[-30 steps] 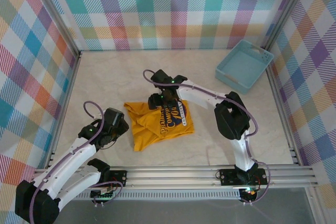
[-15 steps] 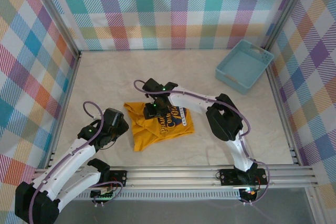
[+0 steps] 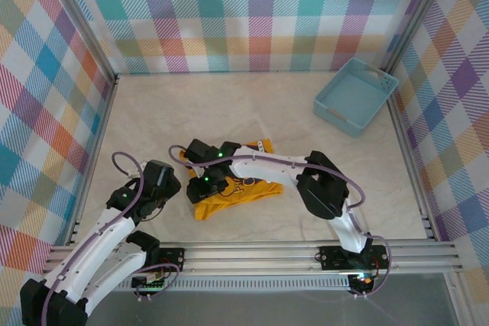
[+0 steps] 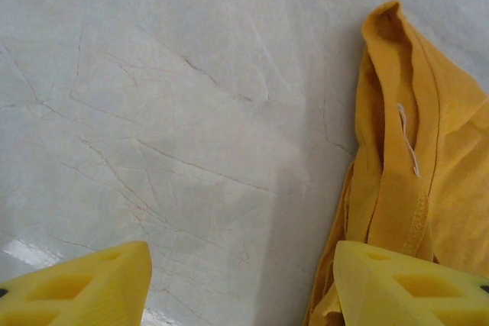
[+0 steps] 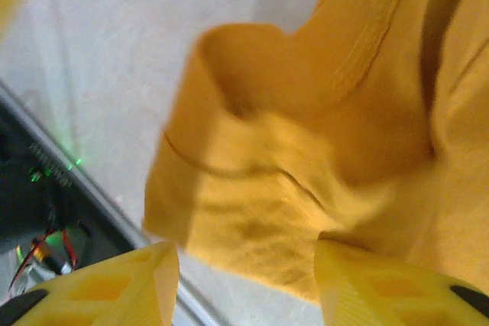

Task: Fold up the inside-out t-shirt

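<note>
The inside-out t-shirt [image 3: 238, 188] lies bunched in the middle of the table, mustard-orange, with dark lettering partly showing. My right gripper [image 3: 205, 182] hovers over its left part. In the right wrist view the jaws [image 5: 248, 269] stand apart, with blurred folds of the shirt [image 5: 306, 112] just beyond the fingertips [image 5: 359, 280] and nothing pinched. My left gripper [image 3: 170, 188] sits at the shirt's left edge. In the left wrist view it is open [image 4: 241, 269] over bare table, its right finger [image 4: 405, 280] over the shirt's hem [image 4: 428, 166].
A light blue basket [image 3: 334, 117] stands at the back right corner. Metal rails [image 3: 267, 250] run along the near edge, also seen as a rail [image 5: 114, 211] close to the shirt's near side. Plaid walls enclose the table.
My right gripper has swept from the shirt's far edge down to its near-left part. The left gripper shifted slightly away from the shirt.
</note>
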Robot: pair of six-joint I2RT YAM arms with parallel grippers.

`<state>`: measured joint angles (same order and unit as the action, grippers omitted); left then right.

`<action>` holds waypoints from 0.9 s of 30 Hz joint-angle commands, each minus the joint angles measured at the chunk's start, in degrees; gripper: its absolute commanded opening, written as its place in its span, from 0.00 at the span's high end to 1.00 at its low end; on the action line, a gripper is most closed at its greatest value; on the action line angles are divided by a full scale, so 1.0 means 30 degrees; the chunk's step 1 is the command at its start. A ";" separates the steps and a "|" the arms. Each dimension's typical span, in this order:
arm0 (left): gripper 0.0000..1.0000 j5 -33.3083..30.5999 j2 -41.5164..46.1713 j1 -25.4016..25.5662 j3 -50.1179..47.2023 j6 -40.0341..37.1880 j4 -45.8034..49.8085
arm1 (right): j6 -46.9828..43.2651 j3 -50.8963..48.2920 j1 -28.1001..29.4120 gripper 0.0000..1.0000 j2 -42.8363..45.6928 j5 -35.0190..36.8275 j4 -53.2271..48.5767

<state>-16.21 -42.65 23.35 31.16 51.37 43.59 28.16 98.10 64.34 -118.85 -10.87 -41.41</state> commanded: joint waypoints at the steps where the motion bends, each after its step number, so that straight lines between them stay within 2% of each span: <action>1: 0.36 0.1337 -0.0892 -0.0197 -0.0178 -0.0628 -0.0642 | -0.0707 -0.1026 -0.0529 0.43 0.3334 0.2223 -0.0083; 4: 0.36 0.2888 -0.2014 0.0080 0.0211 -0.1237 -0.1947 | -0.1006 -0.2829 -0.2184 0.40 0.4794 0.3585 0.0507; 10: 0.37 0.2483 -0.4160 0.2617 0.1504 -0.0719 -0.2758 | -0.1781 -0.3488 -0.5933 0.40 0.2962 0.3910 0.0527; 13: 0.39 0.2361 -0.5282 0.3352 0.1399 -0.0056 -0.3080 | -0.1770 -0.3782 -0.7002 0.41 0.2065 0.4041 0.0840; 18: 0.44 0.1975 -0.6825 0.3391 0.0661 0.0596 -0.3219 | -0.1883 -0.4847 -0.7575 0.43 0.1314 0.4666 0.1204; 24: 0.68 0.2341 -0.9878 0.2675 0.1071 0.0020 -0.4124 | 0.0393 -0.7973 -0.7954 0.46 0.3102 0.6508 0.1067; 27: 0.79 0.2645 -1.1747 0.2082 0.1802 -0.0782 -0.4865 | 0.1948 -0.9948 -0.7941 0.47 0.4651 0.6187 0.1499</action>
<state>-8.75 -74.76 31.16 34.30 50.98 31.20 28.51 72.25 41.01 -108.75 6.07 -35.33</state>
